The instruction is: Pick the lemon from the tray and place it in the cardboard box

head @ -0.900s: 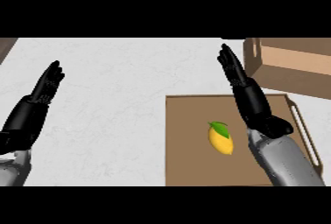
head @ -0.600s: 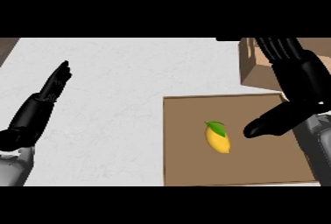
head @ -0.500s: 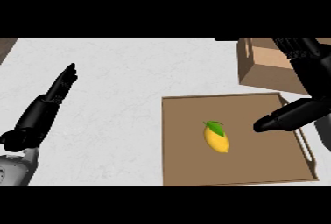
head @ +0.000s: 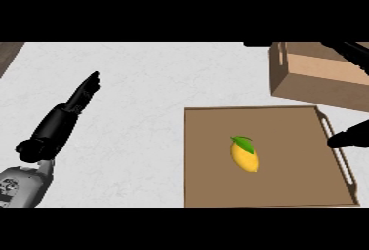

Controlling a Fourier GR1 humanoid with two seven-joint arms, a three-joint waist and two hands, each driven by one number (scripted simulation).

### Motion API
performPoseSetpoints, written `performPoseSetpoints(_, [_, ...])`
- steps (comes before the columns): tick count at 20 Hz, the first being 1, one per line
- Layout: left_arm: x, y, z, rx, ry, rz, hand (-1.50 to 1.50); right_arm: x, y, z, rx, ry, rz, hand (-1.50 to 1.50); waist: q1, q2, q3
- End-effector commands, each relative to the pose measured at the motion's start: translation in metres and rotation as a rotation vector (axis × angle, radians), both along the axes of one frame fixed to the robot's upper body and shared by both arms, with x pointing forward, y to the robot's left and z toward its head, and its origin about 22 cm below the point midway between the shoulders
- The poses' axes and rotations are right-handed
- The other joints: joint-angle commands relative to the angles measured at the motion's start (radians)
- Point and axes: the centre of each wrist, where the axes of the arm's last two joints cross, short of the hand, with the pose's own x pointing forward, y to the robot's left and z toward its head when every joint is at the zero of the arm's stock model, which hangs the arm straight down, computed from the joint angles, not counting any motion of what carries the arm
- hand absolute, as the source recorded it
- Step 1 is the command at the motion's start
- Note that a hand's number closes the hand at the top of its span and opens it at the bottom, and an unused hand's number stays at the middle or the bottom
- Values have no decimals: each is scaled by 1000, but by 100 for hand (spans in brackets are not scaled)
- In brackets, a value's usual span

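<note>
Lemon (head: 245, 155) lies on the tray (head: 209, 185), roughly mid-tray, long axis running top-to-bottom w/ a slight tilt; green leaf at its upper end. Nothing touches it.

Head view: tray is brown, rectangular, low rim, w/ a handle rail along its right side. It sits on the pale marbled surface (head: 144, 83), lower right of centre. Cardboard box (head: 317, 80) stands just beyond the tray's top-right corner, near it but apart; its open top is cut off by the upper edge, so only part of the inside can be seen.

Left robot hand (head: 79, 97) shows at the left, well apart from tray and lemon, over bare surface. Fingers straight and together, pointing up and a bit right; it holds nothing. Grey forearm enters at the lower-left corner.

Right robot hand (head: 349, 138) is mostly out of frame: a dark rounded part juts in at the right edge over the tray's handle rail, to the right of the lemon and clear of it. More black parts show at the top right, by the box. Can't tell whether its fingers are spread or curled.
</note>
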Motion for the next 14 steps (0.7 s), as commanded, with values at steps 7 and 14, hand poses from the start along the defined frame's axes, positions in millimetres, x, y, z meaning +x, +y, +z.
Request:
performPoseSetpoints(7, [6, 2, -4, 10, 13, -4, 0, -16, 45, 23, -536, -93, 109, -150, -2, -5, -3])
performPoseSetpoints(14, [2, -10, -10, 9, 3, -15, 0, -53, 94, 51, -831, -115, 108, -150, -2, -9, -3])
